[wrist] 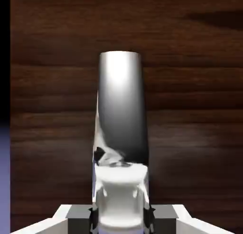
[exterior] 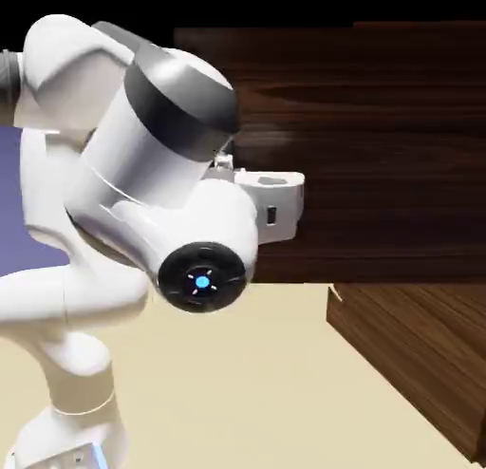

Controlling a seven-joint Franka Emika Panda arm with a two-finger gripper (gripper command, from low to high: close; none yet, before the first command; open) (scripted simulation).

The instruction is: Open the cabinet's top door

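The cabinet [exterior: 418, 54] fills the exterior view's right as dark brown wood grain. Its top door [exterior: 380, 173] is the wide dark panel behind my hand, and the same panel [wrist: 190, 86] fills the hand view. A shiny grey bar handle [wrist: 121, 105] runs up the middle of the hand view, with a pale white end piece between my fingers [wrist: 78, 215]. My gripper [wrist: 121, 214] is shut on that handle. In the exterior view only the white hand of the gripper [exterior: 285, 199] shows against the door. The arm's big links hide the fingertips and the handle there.
A lighter wood-grain block [exterior: 418, 363] juts over the beige table [exterior: 237, 391] at the exterior view's lower right. Whether it is the lower door or the cabinet's body I cannot tell. The arm's base [exterior: 66, 429] stands at the lower left.
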